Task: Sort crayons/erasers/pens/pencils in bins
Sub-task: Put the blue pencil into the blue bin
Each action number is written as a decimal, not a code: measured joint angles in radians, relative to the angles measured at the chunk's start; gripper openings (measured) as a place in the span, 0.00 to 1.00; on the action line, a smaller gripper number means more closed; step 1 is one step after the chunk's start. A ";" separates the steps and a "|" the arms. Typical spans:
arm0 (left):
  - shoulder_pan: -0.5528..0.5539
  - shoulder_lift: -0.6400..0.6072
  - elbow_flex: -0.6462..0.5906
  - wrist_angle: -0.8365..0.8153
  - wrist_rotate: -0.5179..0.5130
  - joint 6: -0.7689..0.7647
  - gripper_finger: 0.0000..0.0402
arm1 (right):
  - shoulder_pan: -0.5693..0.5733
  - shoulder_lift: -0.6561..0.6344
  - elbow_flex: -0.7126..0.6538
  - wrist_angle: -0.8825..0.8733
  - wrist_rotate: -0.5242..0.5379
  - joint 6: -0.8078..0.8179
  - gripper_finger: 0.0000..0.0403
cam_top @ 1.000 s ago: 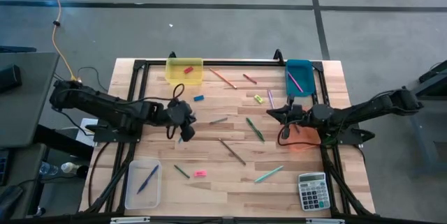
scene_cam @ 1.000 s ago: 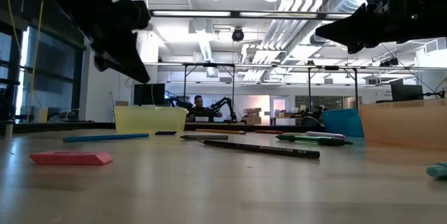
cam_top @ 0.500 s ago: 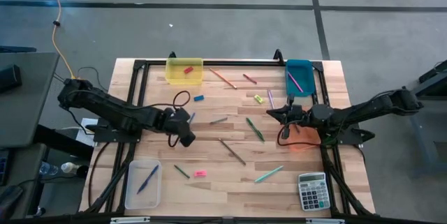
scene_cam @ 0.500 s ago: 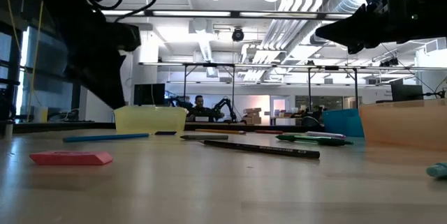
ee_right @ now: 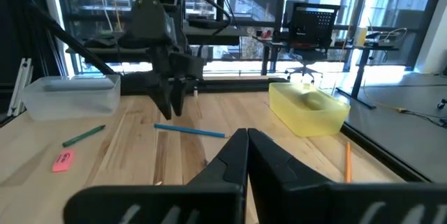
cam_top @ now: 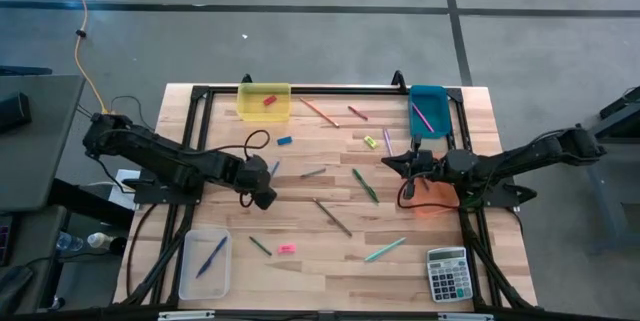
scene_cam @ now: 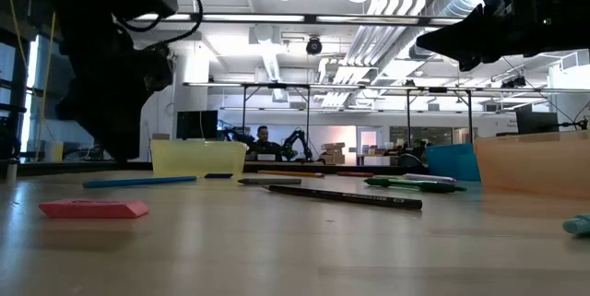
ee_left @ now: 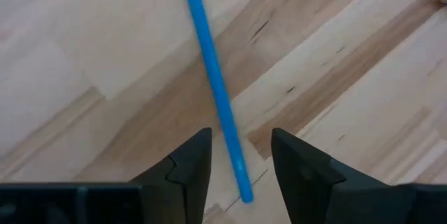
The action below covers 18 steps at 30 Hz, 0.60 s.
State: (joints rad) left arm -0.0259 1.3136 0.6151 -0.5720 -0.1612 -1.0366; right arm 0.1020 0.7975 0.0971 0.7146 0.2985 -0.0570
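From above, the sorting was barely begun: the yellow bin held one red eraser, while a blue eraser lay just below it and most sticks were still loose on the table. At table height, a pink eraser lay well short of that bin. My left gripper straddled a blue stick, fingers apart, holding nothing. My right gripper was pinched together, empty.
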 joint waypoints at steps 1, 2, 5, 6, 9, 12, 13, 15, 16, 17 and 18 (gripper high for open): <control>0.003 0.000 -0.007 0.000 0.000 -0.005 0.37 | 0.000 0.000 0.000 0.000 0.000 -0.001 0.00; 0.005 0.005 -0.014 0.004 0.000 -0.008 0.38 | 0.000 0.000 0.000 0.000 0.000 -0.002 0.00; 0.007 0.018 -0.041 0.061 0.002 -0.011 0.40 | 0.000 0.000 0.000 0.000 0.000 -0.003 0.00; 0.007 0.024 -0.052 0.098 0.008 -0.010 0.40 | 0.000 0.000 0.000 0.000 0.000 -0.003 0.00; 0.007 0.052 -0.083 0.140 0.015 0.000 0.40 | 0.000 0.000 0.000 0.000 0.000 -0.003 0.00; 0.007 0.067 -0.092 0.142 0.004 -0.002 0.39 | 0.000 0.000 0.000 -0.002 0.000 -0.003 0.00; 0.007 0.070 -0.092 0.141 0.003 0.001 0.38 | 0.000 0.000 0.000 -0.005 0.000 -0.003 0.00; 0.006 0.073 -0.092 0.139 0.000 0.013 0.36 | 0.000 0.000 0.000 -0.007 0.000 -0.003 0.00; 0.007 0.072 -0.092 0.137 0.000 0.021 0.35 | 0.000 0.000 0.000 -0.007 0.000 -0.003 0.00; 0.007 0.072 -0.093 0.134 0.000 0.030 0.33 | 0.000 0.000 0.000 -0.007 0.000 -0.003 0.00; 0.007 0.072 -0.093 0.131 0.000 0.043 0.32 | 0.000 0.000 0.000 -0.007 0.000 -0.003 0.00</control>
State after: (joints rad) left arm -0.0193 1.3861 0.5222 -0.4408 -0.1617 -0.9935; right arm 0.1021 0.7975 0.0975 0.7075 0.2989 -0.0605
